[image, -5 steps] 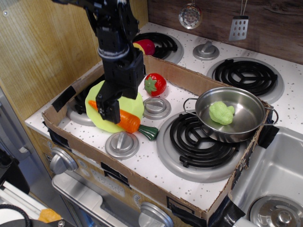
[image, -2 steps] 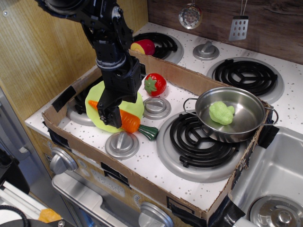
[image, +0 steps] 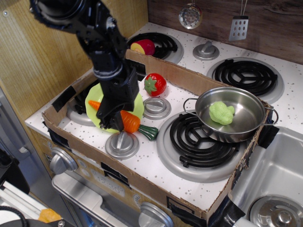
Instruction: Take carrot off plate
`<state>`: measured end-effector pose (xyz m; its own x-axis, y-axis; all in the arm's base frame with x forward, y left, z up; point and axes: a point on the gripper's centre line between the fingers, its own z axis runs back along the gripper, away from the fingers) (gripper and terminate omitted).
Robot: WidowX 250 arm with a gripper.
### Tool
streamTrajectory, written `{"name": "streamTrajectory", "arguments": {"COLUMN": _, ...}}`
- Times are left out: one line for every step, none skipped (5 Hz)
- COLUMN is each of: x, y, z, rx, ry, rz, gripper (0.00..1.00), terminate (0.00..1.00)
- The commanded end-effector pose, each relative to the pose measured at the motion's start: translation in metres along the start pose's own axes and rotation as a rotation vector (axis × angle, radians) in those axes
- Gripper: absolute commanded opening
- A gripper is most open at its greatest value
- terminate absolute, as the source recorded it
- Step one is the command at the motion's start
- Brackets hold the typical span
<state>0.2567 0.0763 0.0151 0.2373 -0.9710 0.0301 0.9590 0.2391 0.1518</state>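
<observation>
The orange carrot [image: 130,122] lies across the lime-green plate [image: 138,107] at the left of the stove top, its dark green stem [image: 148,132] sticking out over the plate's front right rim. Its thin tip [image: 94,104] shows on the left side of the arm. My black gripper [image: 112,115] is down on the middle of the carrot and hides that part. Its fingers are too dark to tell whether they are closed on the carrot. The arm also covers much of the plate.
A cardboard box wall [image: 189,78] rings the work area. A red strawberry-like toy [image: 155,84] lies behind the plate. A steel pan [image: 236,124] holding a green toy [image: 221,113] sits on the right burner. Silver knobs [image: 122,144] stand close to the plate.
The gripper has come down and slightly left onto the carrot's middle. The carrot and plate have not moved.
</observation>
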Motion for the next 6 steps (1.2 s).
{"name": "streamTrajectory", "arguments": {"x": 0.006, "y": 0.01, "z": 0.016, "rx": 0.084, "ry": 0.013, "rz": -0.003, "gripper": 0.0, "terminate": 0.0}}
{"name": "streamTrajectory", "arguments": {"x": 0.008, "y": 0.015, "z": 0.032, "rx": 0.088, "ry": 0.039, "rz": -0.01, "gripper": 0.0, "terminate": 0.0}}
{"name": "streamTrajectory", "arguments": {"x": 0.014, "y": 0.023, "z": 0.052, "rx": 0.072, "ry": 0.054, "rz": 0.021, "gripper": 0.0, "terminate": 0.0}}
{"name": "streamTrajectory", "arguments": {"x": 0.024, "y": 0.03, "z": 0.065, "rx": 0.025, "ry": 0.04, "rz": 0.124, "gripper": 0.0, "terminate": 0.0}}
{"name": "streamTrajectory", "arguments": {"x": 0.041, "y": 0.045, "z": 0.08, "rx": 0.002, "ry": 0.042, "rz": 0.267, "gripper": 0.0, "terminate": 0.0}}
{"name": "streamTrajectory", "arguments": {"x": 0.052, "y": 0.058, "z": 0.087, "rx": -0.065, "ry": 0.041, "rz": 0.524, "gripper": 0.0, "terminate": 0.0}}
